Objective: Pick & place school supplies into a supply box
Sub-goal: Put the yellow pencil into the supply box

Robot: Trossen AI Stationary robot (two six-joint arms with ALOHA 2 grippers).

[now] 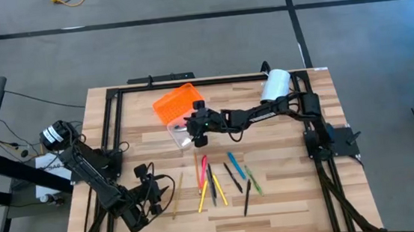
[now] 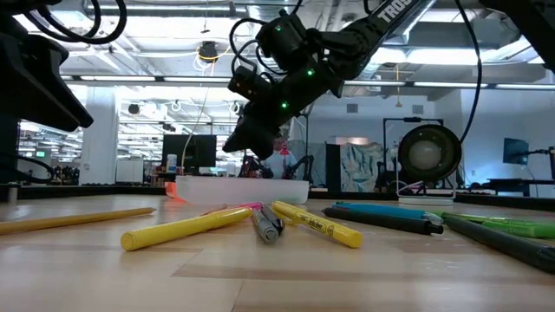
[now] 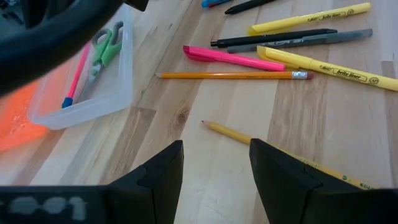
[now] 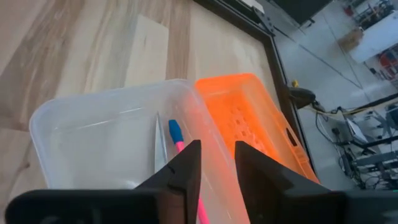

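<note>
Right end effector (image 1: 198, 135) hangs over the clear box (image 4: 93, 140), fingers (image 4: 180, 171) parted a little, nothing gripped. Inside the box: a pink pen with blue tip (image 4: 180, 140) lying along the bottom, and green scissors (image 3: 107, 45) beside it, seen from the left wrist. Orange lid (image 1: 177, 103) lies touching the box on its far side, ribbed face up.

Left end effector (image 1: 156, 193) sits low at the near left of the tabletop (image 1: 289, 191), fingers (image 3: 158, 177) apart, empty. A yellow pencil (image 3: 273, 155) lies on the wood just ahead, passing under one finger.

Loose cluster at mid tabletop, close to the box: pink marker (image 3: 233, 59), orange pencil (image 3: 233, 75), black pen (image 3: 273, 38), grey pen (image 3: 305, 40), two yellow highlighters (image 3: 323, 61), blue and green pens (image 1: 243, 169) farther right.

White cylinder (image 1: 275, 85) at the far right corner.
</note>
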